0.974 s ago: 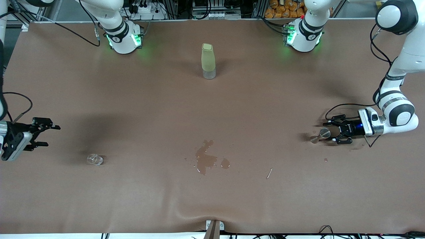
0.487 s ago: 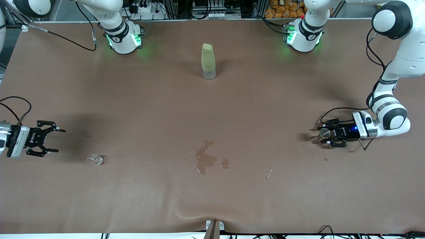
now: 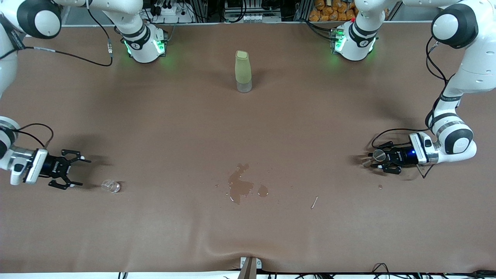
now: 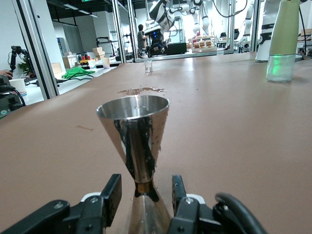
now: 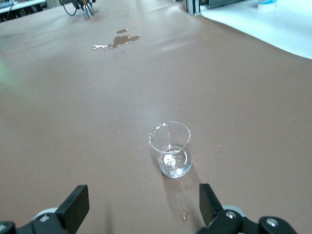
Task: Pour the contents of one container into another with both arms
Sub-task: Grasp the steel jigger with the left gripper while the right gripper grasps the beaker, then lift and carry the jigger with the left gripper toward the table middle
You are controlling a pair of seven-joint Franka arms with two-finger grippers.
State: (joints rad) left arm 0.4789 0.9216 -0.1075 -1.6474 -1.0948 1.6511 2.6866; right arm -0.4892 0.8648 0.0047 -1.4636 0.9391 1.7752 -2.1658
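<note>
A steel hourglass-shaped jigger [image 3: 379, 155] stands upright toward the left arm's end of the table. My left gripper [image 3: 375, 161] is low on the table and open, one finger on each side of the jigger's [image 4: 134, 141] narrow waist with a gap on both sides; midway sits the left gripper [image 4: 145, 195]. A small clear glass [image 3: 111, 186] stands toward the right arm's end. My right gripper [image 3: 82, 173] is open just above the table, a short way from the glass [image 5: 170, 156], which lies ahead of the right gripper [image 5: 141, 204], outside its fingers.
A tall pale green bottle [image 3: 243, 71] with a clear base stands mid-table near the arms' bases. A wet brown spill [image 3: 240, 185] marks the table's middle, with a thin streak of liquid and a droplet [image 3: 380, 186] nearby. Brown paper covers the table.
My right gripper has come down and moved toward the glass. My left gripper has slid forward so its fingers flank the jigger.
</note>
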